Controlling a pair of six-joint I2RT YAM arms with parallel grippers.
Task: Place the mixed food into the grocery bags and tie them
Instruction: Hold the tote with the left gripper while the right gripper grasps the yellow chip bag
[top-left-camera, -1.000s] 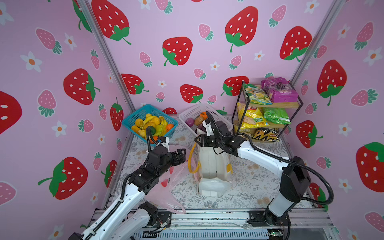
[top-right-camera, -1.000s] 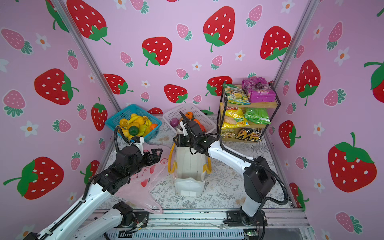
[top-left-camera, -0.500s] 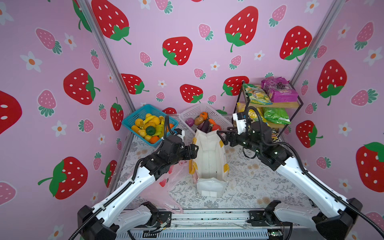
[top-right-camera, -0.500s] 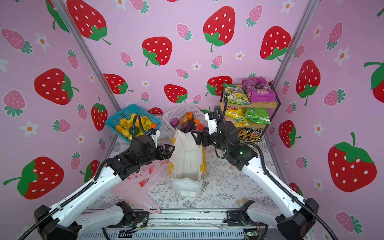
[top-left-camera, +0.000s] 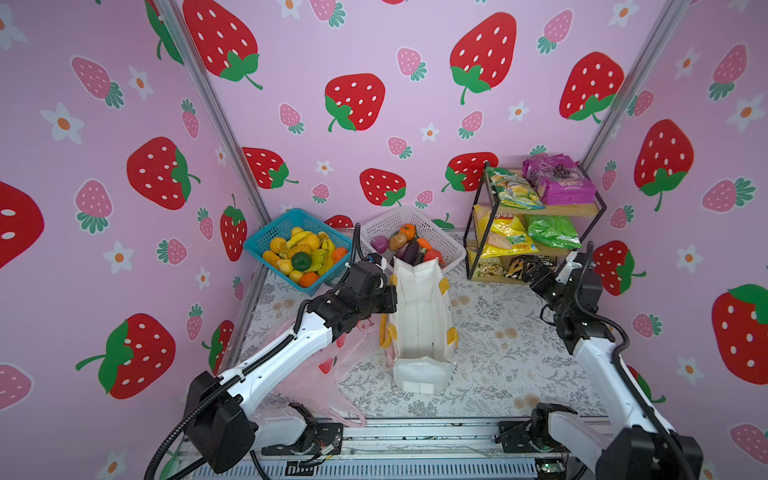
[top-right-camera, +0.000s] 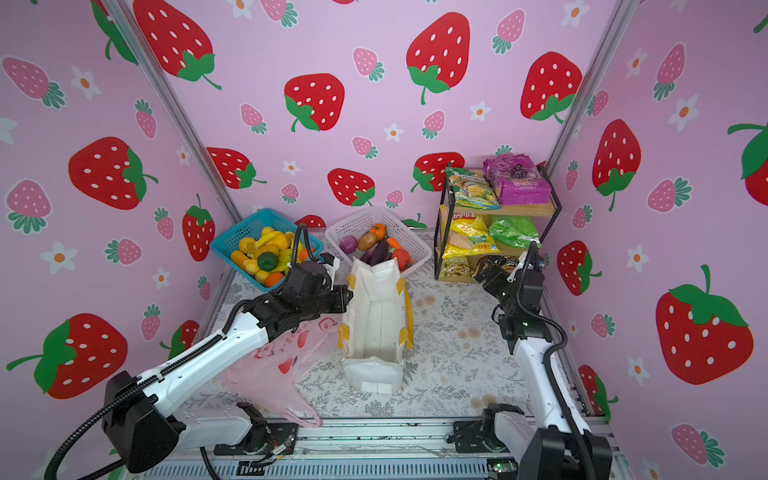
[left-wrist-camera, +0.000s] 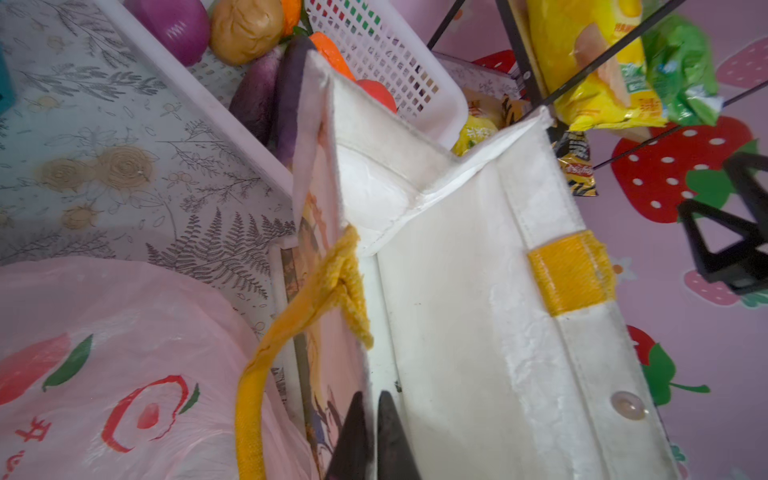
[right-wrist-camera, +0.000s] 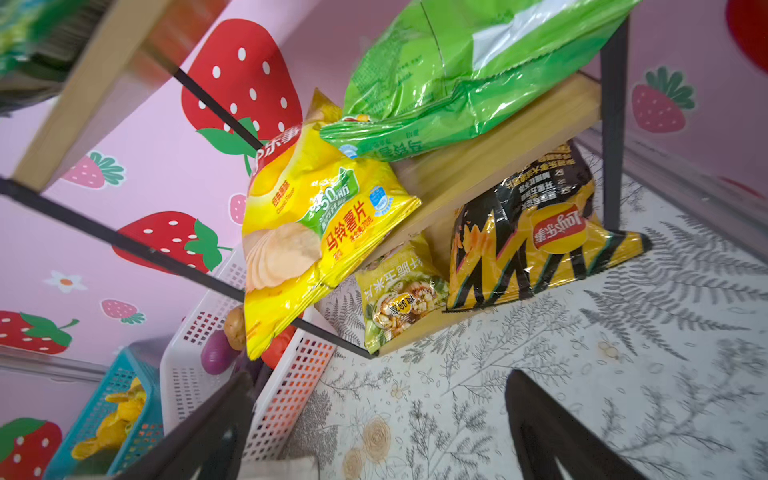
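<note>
Left claw (left-wrist-camera: 371, 397) clamps shut on the left rim of the white tote (top-left-camera: 419, 316); right claw (right-wrist-camera: 379, 374) gapes open near the far-right shelf (top-left-camera: 577, 209).

Yellow-handled white tote (top-left-camera: 419, 316); pink translucent bag (top-left-camera: 316, 386), red fruit prints; yellow crisp packet (top-left-camera: 505, 237); bright green packet (top-left-camera: 550, 230); blue basket (top-left-camera: 268, 235); white basket (top-left-camera: 390, 222); grey-leaf floral surface (top-left-camera: 498, 345).

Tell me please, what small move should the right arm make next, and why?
Probably ease the right gripper forward to the yellow crisp packet, whose lower edge hangs over the shelf board. Its jaws stand open and face that packet, holding nothing, while the left gripper is shut on the rim of the white tote, so the bag seems ready to receive food.
</note>
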